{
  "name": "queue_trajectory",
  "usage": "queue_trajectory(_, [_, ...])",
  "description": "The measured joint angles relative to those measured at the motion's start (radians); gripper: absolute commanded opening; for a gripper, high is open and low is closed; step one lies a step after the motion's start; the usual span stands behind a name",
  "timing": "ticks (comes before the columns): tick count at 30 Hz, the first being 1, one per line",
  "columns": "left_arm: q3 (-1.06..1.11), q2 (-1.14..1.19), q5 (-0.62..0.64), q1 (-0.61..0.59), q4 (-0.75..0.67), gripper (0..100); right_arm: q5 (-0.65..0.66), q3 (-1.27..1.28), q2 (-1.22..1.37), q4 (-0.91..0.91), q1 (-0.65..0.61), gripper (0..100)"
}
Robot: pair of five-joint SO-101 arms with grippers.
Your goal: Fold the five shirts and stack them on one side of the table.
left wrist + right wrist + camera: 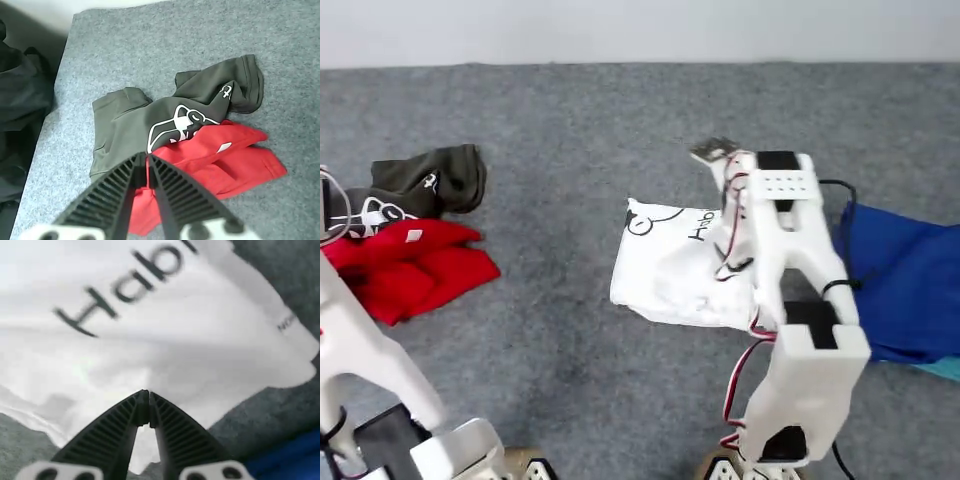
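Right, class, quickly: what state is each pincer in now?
Left pincer: shut, tips over the red shirt; whether it grips cloth cannot be told.
Right pincer: shut, tips at the white shirt; grip cannot be told.

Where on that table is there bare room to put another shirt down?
The wide grey gap between the red shirt and the white shirt, and the far strip behind them. The right is crowded: white shirt, right arm, blue shirt.

Bright, even light with soft faint shadows on the grey mat [570,150], the white shirt [210,350] glaring
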Motion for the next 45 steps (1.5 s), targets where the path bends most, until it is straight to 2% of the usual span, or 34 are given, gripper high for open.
queue_trajectory(5, [0.000,0.000,0.000,0.000,0.000,1,0.078,0.000,0.041,0.005,0.104,1.0])
queue_trajectory(9, [0.000,0.000,0.000,0.000,0.000,1,0.086,-0.017,0.029,0.081,0.126,1.0])
queue_trajectory(19, [0.000,0.000,0.000,0.000,0.000,1,0.071,-0.028,-0.141,0.253,-0.077,0.9])
queue_trajectory(22, [0.000,0.000,0.000,0.000,0.000,1,0.063,0.017,-0.144,0.239,-0.078,0.9])
queue_trajectory(27, [0.000,0.000,0.000,0.000,0.000,1,0.077,0.255,-0.146,0.118,-0.068,0.9])
queue_trajectory(32, [0.000,0.000,0.000,0.000,0.000,1,0.143,0.442,-0.146,-0.006,0.028,0.9])
queue_trajectory(38, [0.000,0.000,0.000,0.000,0.000,1,0.186,0.407,-0.178,0.038,0.129,0.9])
queue_trajectory(45, [0.000,0.000,0.000,0.000,0.000,1,0.186,0.215,-0.281,0.138,0.040,0.9])
